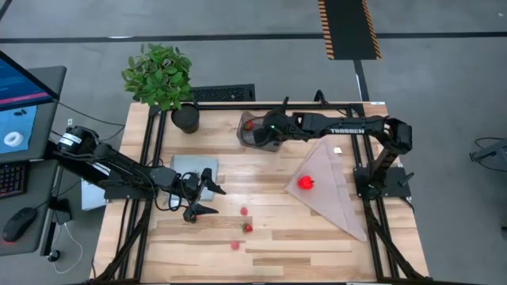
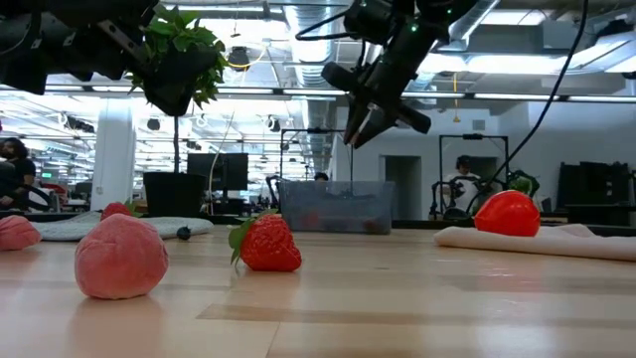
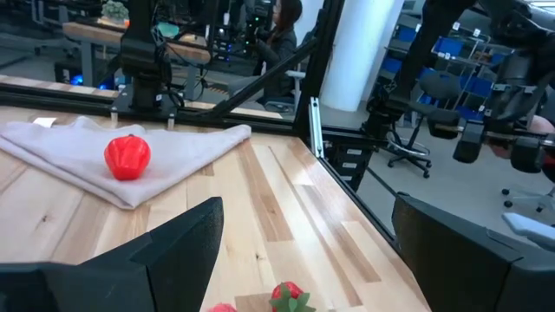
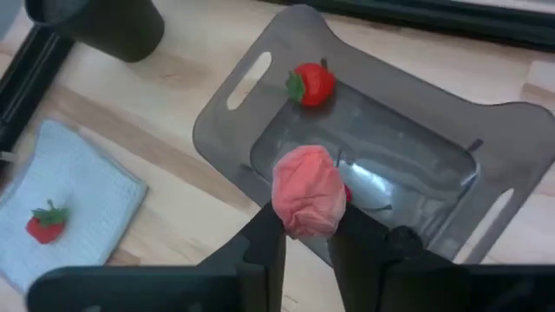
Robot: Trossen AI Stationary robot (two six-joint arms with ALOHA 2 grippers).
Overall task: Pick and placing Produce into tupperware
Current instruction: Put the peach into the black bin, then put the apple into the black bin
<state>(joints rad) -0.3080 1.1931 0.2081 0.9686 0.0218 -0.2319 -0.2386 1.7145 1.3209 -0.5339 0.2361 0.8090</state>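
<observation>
The tupperware (image 1: 245, 133) is a translucent grey tub at the table's far middle, with a red strawberry (image 4: 310, 84) inside it. My right gripper (image 4: 310, 238) hangs above the tub, shut on a pink produce piece (image 4: 308, 189). My left gripper (image 1: 211, 198) waits open and level near the table's left side, holding nothing. Loose produce lies on the wood: two pink pieces (image 2: 121, 257) and a strawberry (image 2: 266, 244). A larger red round one (image 1: 306, 183) rests on a beige cloth (image 1: 333, 190). Another strawberry (image 4: 45, 224) lies on the pale blue mat (image 1: 194, 168). My right gripper pinches the pink piece by its lower sides (image 4: 290, 227) between its two fingers, at their free ends. The fingers slant downward from the table's right side. The piece is lifted clear, over the tub's hollow.
A potted plant (image 1: 162, 79) in a black pot stands at the far left corner. Black frame rails (image 1: 154, 158) run along the table's edges. A monitor, keyboard and mouse sit beyond the left edge. Bare wood lies between the mat and the cloth.
</observation>
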